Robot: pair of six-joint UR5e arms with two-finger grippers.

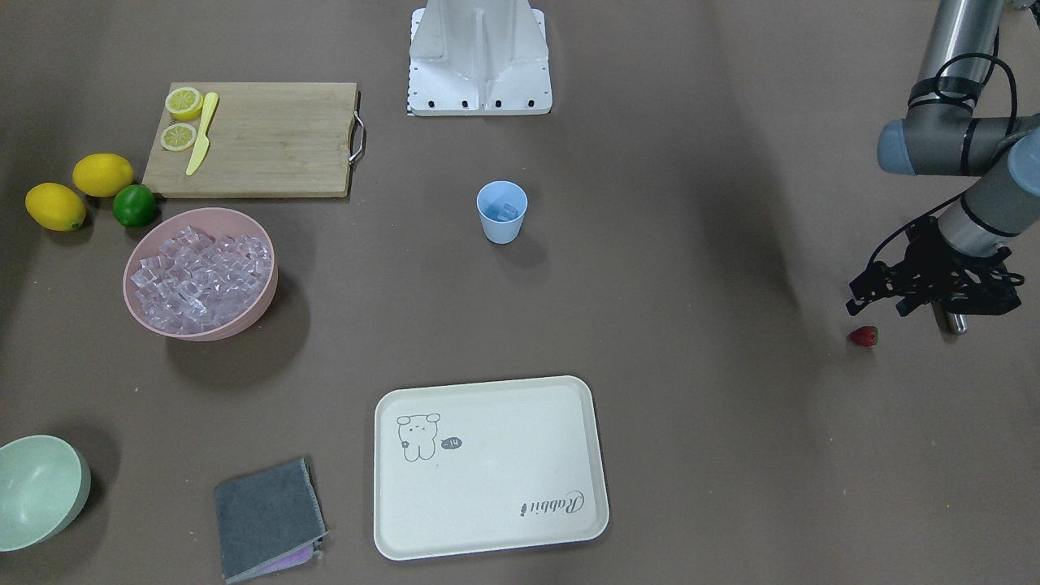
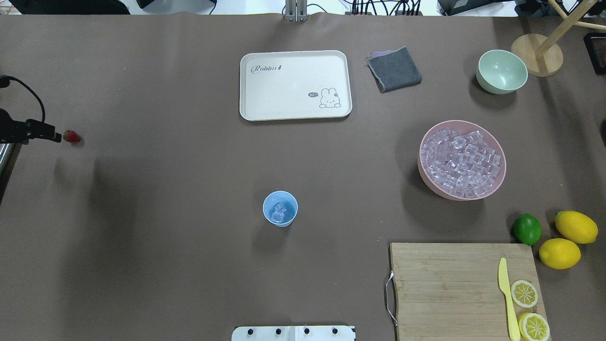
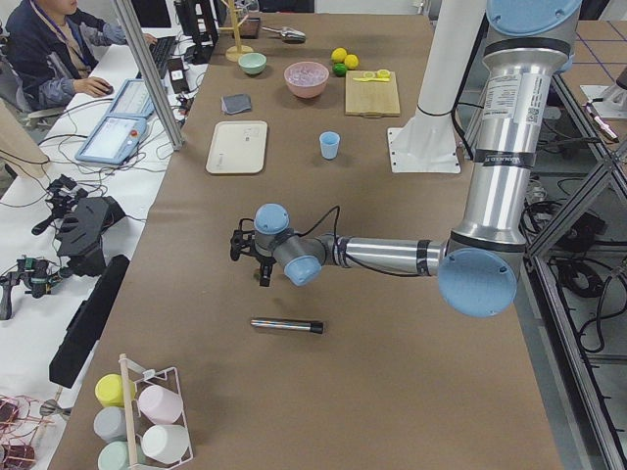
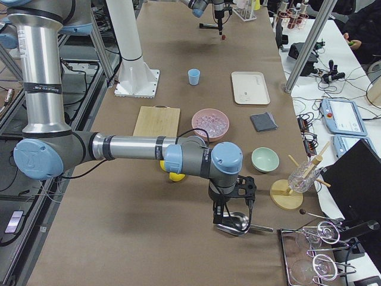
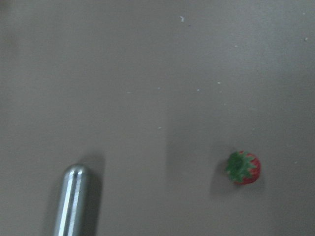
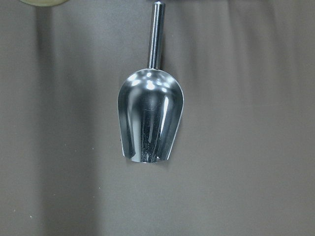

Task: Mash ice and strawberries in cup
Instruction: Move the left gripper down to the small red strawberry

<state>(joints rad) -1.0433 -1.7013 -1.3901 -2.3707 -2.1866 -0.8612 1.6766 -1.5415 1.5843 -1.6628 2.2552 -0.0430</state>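
Blue cup [image 1: 501, 230] holds only ice [image 2: 278, 212]; strawberry [image 1: 864, 335] lies loose beside the spread, empty left claw [image 1: 877, 307]; right claw [image 4: 233, 208] is open and empty.

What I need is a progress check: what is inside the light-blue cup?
Inside the cup, a few clear ice cubes lie at the bottom; the strawberry is not in it. Anything beneath the cubes is covered, and their exact count is unclear.

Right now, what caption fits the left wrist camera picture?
Small strawberry lying on the brown table, apart from a shiny metal rod.
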